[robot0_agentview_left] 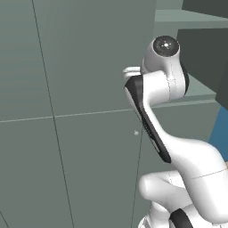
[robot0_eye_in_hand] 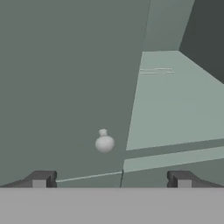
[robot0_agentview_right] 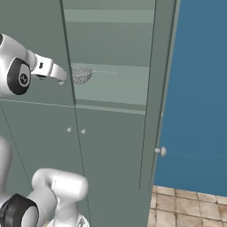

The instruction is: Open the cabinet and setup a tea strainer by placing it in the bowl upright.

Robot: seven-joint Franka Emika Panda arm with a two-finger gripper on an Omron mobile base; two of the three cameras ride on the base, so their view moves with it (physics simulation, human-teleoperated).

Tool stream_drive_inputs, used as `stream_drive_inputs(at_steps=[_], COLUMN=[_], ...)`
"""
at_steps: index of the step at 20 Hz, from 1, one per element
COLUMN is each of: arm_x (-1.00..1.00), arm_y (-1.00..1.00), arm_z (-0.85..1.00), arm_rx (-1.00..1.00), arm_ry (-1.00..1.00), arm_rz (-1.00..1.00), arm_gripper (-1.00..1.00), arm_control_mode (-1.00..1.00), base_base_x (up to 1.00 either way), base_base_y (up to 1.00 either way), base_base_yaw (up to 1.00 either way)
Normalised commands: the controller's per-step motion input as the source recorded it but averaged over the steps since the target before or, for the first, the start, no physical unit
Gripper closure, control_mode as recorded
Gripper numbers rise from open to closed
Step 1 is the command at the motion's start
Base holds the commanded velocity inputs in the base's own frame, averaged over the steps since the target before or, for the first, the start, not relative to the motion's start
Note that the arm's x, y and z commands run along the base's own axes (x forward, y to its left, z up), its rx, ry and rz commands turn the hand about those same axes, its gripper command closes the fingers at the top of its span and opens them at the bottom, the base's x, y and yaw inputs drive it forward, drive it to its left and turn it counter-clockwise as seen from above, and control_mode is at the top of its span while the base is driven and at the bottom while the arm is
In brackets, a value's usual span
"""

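The cabinet (robot0_agentview_right: 111, 53) has its right door (robot0_agentview_right: 153, 111) swung open, edge-on to me, and its left door (robot0_eye_in_hand: 65, 78) shut. On the shelf inside sits the tea strainer (robot0_agentview_right: 81, 74), a round speckled mesh basket; its thin handle (robot0_eye_in_hand: 155, 70) lies along the shelf. My gripper (robot0_agentview_right: 57, 75) is open and holds nothing, close in front of the left door, with that door's round knob (robot0_eye_in_hand: 104, 142) just ahead between and above my fingertips (robot0_eye_in_hand: 41, 179). In the left base view my arm hides most of the hand (robot0_agentview_left: 131, 70). The bowl is out of view.
The open door carries a round knob (robot0_agentview_right: 162, 151) sticking out to the right. Below the shelf are shut lower doors with two small knobs (robot0_agentview_right: 75, 131). A blue wall (robot0_agentview_right: 199, 88) and tiled floor (robot0_agentview_right: 190, 204) lie to the right.
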Motion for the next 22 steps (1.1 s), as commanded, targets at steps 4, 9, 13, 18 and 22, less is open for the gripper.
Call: stream_drive_inputs(at_steps=[4, 9, 13, 18, 22], arm_x=[0.25, 0.19, 0.34, 0.27, 0.26], arm_y=[-0.02, 0.0, 0.0, 0.0, 0.0], arm_z=[-0.08, -0.22, -0.08, -0.1, -0.13], arm_rx=[0.01, 0.0, 0.04, 0.0, 0.0], arm_ry=[-0.01, 0.0, -0.01, 0.01, 0.04], arm_rz=[0.01, 0.0, 0.02, 0.0, 0.0], arm_gripper=[-1.0, -1.0, -1.0, -1.0, -1.0], arm_control_mode=[-1.0, -1.0, -1.0, -1.0, -1.0], base_base_x=[0.0, 0.0, 0.0, 0.0, 0.0], base_base_y=[0.0, 0.0, 0.0, 0.0, 0.0], base_base_yaw=[0.0, 0.0, 0.0, 0.0, 0.0])
